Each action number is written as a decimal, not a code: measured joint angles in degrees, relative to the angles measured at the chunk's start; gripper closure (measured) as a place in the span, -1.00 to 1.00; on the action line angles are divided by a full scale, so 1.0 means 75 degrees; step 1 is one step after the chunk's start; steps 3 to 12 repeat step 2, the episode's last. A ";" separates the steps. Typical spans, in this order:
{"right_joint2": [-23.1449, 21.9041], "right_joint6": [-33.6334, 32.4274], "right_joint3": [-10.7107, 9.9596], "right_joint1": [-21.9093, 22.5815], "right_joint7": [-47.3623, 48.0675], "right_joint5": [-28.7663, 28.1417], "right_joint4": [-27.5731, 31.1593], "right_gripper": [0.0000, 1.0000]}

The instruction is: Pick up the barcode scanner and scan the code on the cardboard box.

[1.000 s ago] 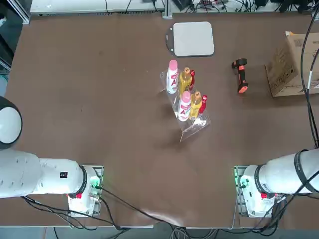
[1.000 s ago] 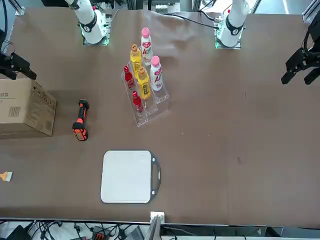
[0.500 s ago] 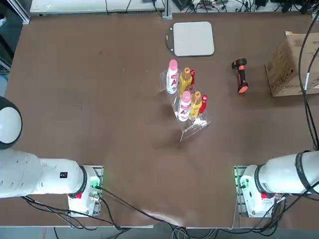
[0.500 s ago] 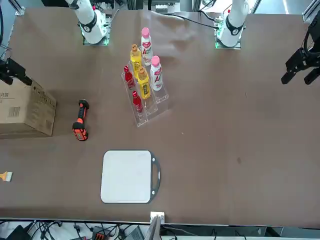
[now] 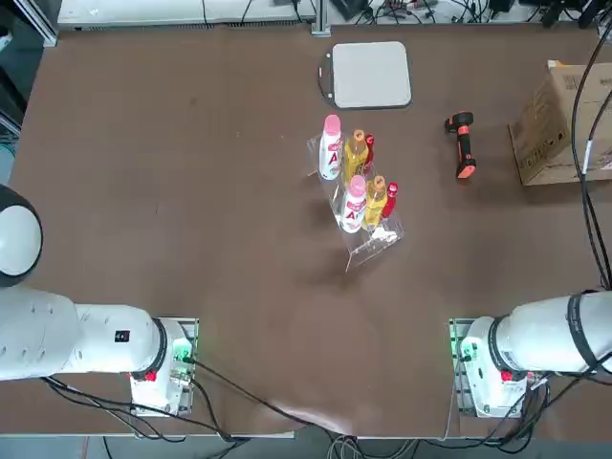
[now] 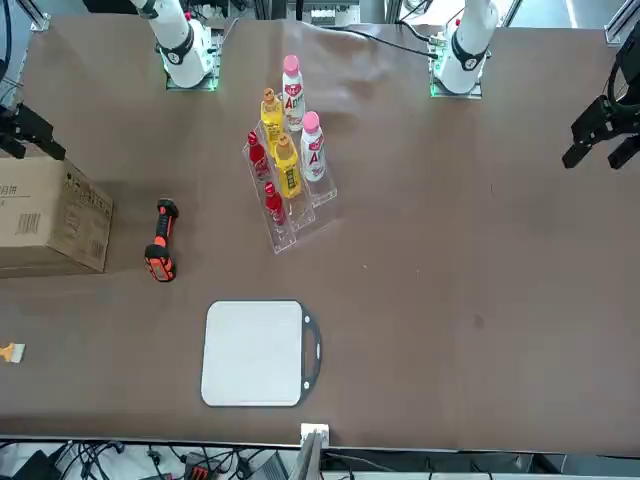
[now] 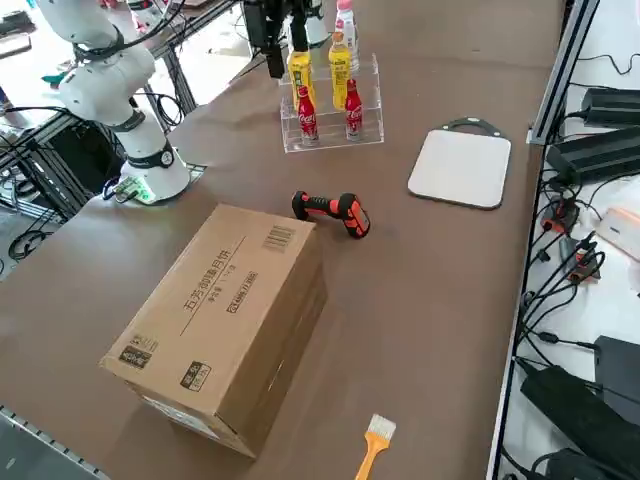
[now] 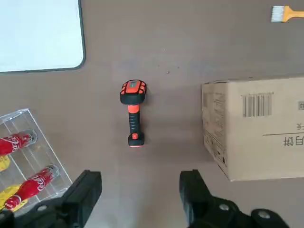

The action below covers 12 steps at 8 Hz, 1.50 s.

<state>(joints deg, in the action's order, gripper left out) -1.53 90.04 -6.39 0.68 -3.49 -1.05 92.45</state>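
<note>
While right gripper [image 8: 140, 190] hovers spread, barcode scanner [image 8: 133, 111] lies on brown table [image 8: 166, 47] beside cardboard box [image 8: 256, 126].

Even, bright overhead light falls on the table [image 5: 191, 191]; shadows are soft and short beside the cardboard box [image 7: 225, 320]; all four views are sharp, with some glare at the table's edge by the arm bases.

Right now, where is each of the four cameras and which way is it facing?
Top: overhead, looking down; both arm bases at bottom.
Front: across the table, facing the robot; right pincer above the cardboard box.
Right side: raised, diagonal; box nearest, barcode scanner beyond.
Right wrist: looks down past open pincer.
All four share scanner and box.
</note>
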 joint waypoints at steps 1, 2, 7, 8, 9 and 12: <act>0.0169 0.0003 0.0009 0.0030 0.0000 0.0017 -0.0191 -1.00; 0.0353 0.0002 0.0013 0.0035 0.0000 0.0025 -0.0454 -1.00; 0.0353 0.0002 0.0013 0.0035 0.0000 0.0025 -0.0454 -1.00; 0.0353 0.0002 0.0013 0.0035 0.0000 0.0025 -0.0454 -1.00; 0.0353 0.0002 0.0013 0.0035 0.0000 0.0025 -0.0454 -1.00; 0.0353 0.0002 0.0013 0.0035 0.0000 0.0025 -0.0454 -1.00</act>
